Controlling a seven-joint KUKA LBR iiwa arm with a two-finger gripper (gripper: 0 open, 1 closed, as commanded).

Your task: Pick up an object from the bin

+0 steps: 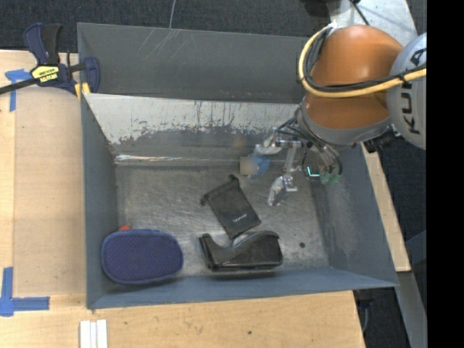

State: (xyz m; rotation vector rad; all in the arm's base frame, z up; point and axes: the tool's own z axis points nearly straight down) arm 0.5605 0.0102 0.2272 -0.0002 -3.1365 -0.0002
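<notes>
One camera looks down on the bin (217,64) (slightly obliquely), the arm (355,71) entering from right.

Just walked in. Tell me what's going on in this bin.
A robot arm reaches into the grey bin from the right, its gripper low over the floor near the back right. A flat black pouch lies just to its left, and a small blue-grey thing sits by the back wall, close to the gripper. Whether they touch, I cannot tell. A black folded case lies by the front wall and a blue oval pouch in the front left corner.
</notes>
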